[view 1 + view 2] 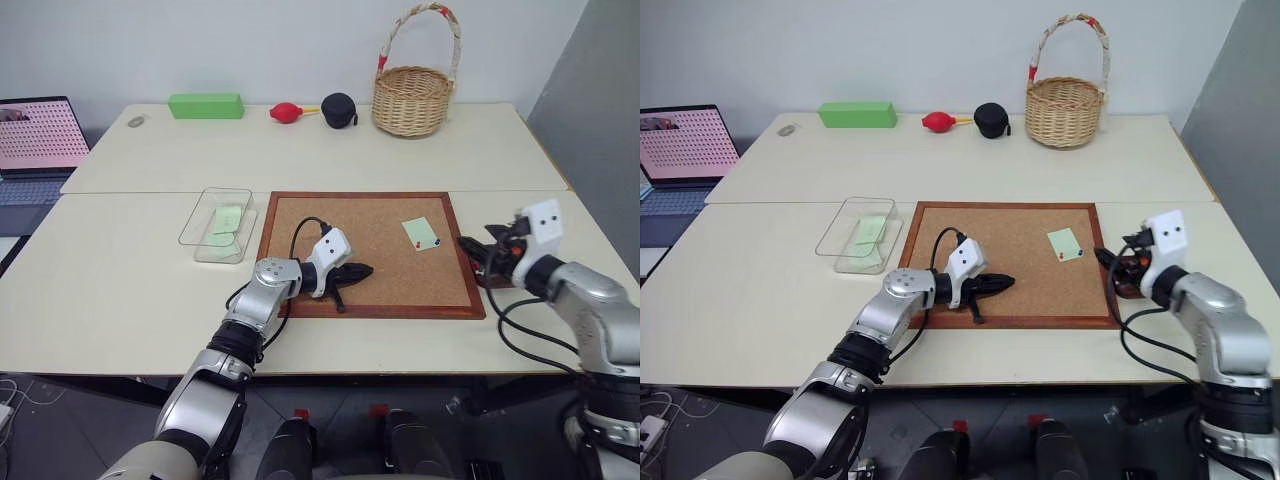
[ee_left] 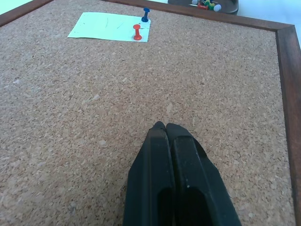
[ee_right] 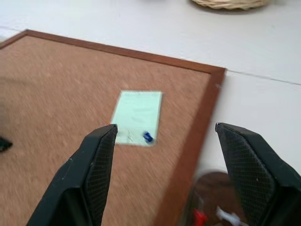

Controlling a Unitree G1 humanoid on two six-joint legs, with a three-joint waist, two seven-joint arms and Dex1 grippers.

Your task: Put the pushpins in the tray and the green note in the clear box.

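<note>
The pale green note (image 1: 421, 233) lies on the right part of the corkboard (image 1: 385, 270), held by a red pushpin (image 2: 137, 32) and a dark blue pushpin (image 2: 146, 14). My left gripper (image 1: 357, 270) is shut and empty, low over the cork near the board's front edge, pointing toward the note. My right gripper (image 3: 165, 127) is open with nothing between its fingers, hovering at the board's right edge just above the small reddish-brown tray (image 3: 211, 195), which holds a few coloured pins. The clear box (image 1: 218, 226) sits left of the board with pale green slips inside.
At the back of the table stand a wicker basket (image 1: 412, 100), a black round pouch (image 1: 339, 110), a red bulb (image 1: 286, 112) and a bright green block (image 1: 206, 105). A laptop (image 1: 35, 135) sits at the far left.
</note>
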